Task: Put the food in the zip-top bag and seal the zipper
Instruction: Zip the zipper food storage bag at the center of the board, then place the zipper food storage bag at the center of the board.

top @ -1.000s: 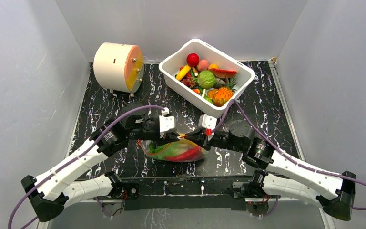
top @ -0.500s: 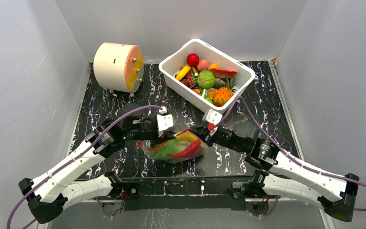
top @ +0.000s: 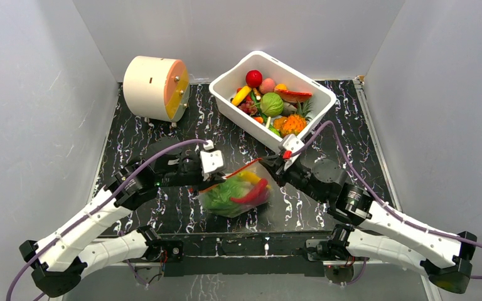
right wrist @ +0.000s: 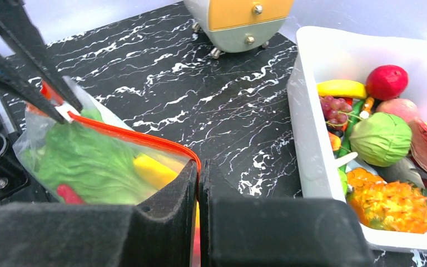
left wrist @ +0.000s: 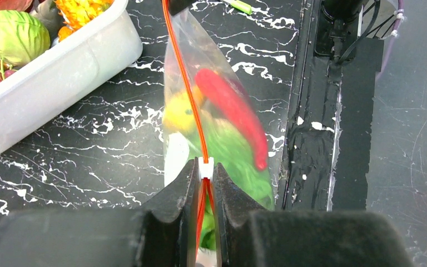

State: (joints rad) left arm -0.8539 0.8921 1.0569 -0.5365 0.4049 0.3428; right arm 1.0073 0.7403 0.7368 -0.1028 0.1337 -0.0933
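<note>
The left gripper (left wrist: 203,173) is clamped on the zipper (left wrist: 184,83), its dark wedge-shaped fingers pinching the thin orange-red strip at a small white slider (left wrist: 205,166). The right gripper (right wrist: 197,175) is pressed tight on the strip's other end.

Under them lies the table (top: 226,135), a flat black sheet veined with white like marble. At its far side stands the white tub (top: 241,122), rectangular, of smooth hard plastic with rounded corners. It is heaped with toy produce: a ribbed green cabbage (right wrist: 386,139), a knobbly orange pineapple (right wrist: 392,206) and a glossy red ball (right wrist: 386,80). Left of the tub sits the cream cylinder (top: 150,88), its flat orange face turned toward the tub.

The zip-top bag (top: 235,202) hangs between the two grippers near the table's near edge, apart from the tub. It is clear, soft and crinkled, and the strip runs taut and straight along its mouth. The food inside is ruffled leafy greens (left wrist: 231,153), a slim curved red chili (left wrist: 231,105) and a rounded yellow piece (left wrist: 179,114).
</note>
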